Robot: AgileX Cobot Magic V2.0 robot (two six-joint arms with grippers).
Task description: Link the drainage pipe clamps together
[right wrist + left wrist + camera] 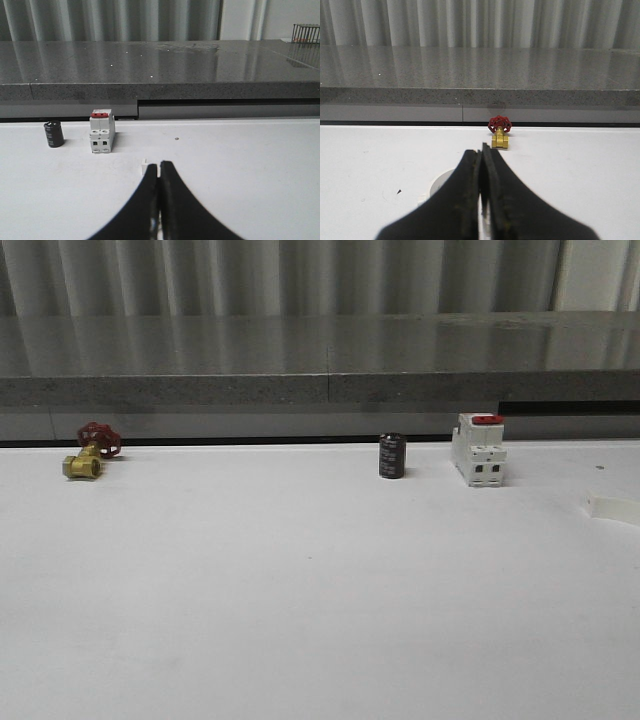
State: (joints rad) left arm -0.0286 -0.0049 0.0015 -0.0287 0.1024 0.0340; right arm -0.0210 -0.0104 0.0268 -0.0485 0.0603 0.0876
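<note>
One white drainage pipe clamp [444, 182] lies flat on the white table. In the left wrist view its curved edge and a small tab show beside my left gripper [481, 151], whose black fingers hide the rest. That gripper is shut, the fingers pressed together with only a thin slit between them. A second white clamp piece [612, 508] lies at the table's right edge. Its small end tab [144, 167] shows just beyond the tips of my right gripper [159, 165], which is shut too. The rest of that clamp is hidden behind the fingers.
A brass valve with a red handwheel [90, 452] stands at the far left near the back. A black cylinder [391, 456] and a white breaker with a red top [478, 450] stand at the back right. A grey stone ledge [320, 360] runs along the table's rear.
</note>
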